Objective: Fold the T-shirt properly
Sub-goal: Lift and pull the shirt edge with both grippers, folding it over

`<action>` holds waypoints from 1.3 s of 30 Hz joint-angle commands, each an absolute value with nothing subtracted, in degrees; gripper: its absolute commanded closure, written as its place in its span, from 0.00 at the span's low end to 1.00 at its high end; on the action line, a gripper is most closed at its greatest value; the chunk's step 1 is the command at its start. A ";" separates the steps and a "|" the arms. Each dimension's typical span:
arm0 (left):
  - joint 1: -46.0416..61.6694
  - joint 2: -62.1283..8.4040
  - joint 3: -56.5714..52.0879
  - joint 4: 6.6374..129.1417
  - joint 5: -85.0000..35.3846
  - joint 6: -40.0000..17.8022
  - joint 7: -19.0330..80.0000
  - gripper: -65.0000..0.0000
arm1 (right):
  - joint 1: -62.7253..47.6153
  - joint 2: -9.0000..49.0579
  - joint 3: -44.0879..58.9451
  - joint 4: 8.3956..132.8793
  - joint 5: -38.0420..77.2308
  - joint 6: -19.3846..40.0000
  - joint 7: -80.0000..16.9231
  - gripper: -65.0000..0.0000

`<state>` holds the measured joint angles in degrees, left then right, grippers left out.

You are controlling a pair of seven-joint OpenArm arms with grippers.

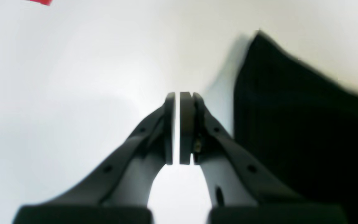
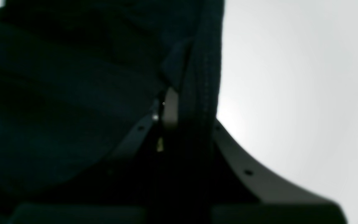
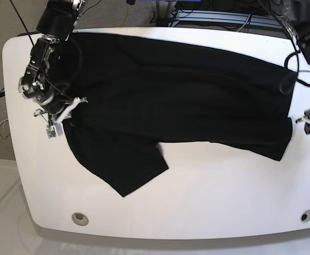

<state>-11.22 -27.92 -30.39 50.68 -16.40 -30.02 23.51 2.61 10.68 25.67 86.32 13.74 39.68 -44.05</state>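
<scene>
Between right gripper (image 2: 179,105) pads, hem of large black cloth T-shirt (image 3: 171,95) is being pinched, shirt lying across white table (image 3: 224,196); left gripper (image 1: 177,127) is hovering closed, empty, just beside it.

White rounded table (image 3: 197,207) with round holes near front corners; grey carpet floor (image 3: 17,18) behind; cables (image 3: 218,18) at back.

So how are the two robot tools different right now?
The right tool is shut on the hem of the large black cloth T-shirt; the left tool is shut on nothing. The right one is half hidden by cloth; the left hangs over the bare white table beside the shirt. Both are shut.
</scene>
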 commanded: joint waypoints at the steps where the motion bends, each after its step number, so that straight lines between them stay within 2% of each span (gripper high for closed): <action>1: -9.91 -28.69 -31.86 54.37 -17.30 -29.85 23.64 1.00 | 2.92 11.34 25.95 88.77 14.74 40.00 -43.15 1.00; 4: -7.55 -28.00 -33.74 57.21 -17.95 -29.95 24.81 1.00 | 1.87 11.31 26.35 90.30 14.76 40.00 -43.47 1.00; 6: -3.68 -26.40 -36.22 63.19 -18.85 -29.47 26.61 1.00 | -0.97 11.10 28.14 93.86 15.64 40.00 -43.85 1.00; 16: -2.42 -26.77 -36.33 67.06 -20.16 -29.62 26.96 1.00 | -0.99 11.20 31.16 95.23 21.35 40.00 -44.62 1.00; 22: -1.78 -27.01 -35.86 69.73 -20.72 -29.64 27.64 1.00 | -0.58 11.43 33.29 95.84 24.40 40.00 -48.22 1.00; 28: -0.49 -26.85 -36.04 71.23 -20.66 -29.40 28.50 1.00 | -1.02 11.41 33.47 96.30 23.79 40.00 -50.92 1.00; 39: 2.24 -26.90 -35.50 72.70 -20.58 -30.18 28.28 1.00 | -1.31 11.50 29.70 96.05 20.08 40.00 -48.97 1.00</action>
<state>3.27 -25.45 -35.62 71.61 -19.42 -29.52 30.17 -2.28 10.50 30.76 95.15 19.88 39.88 -51.57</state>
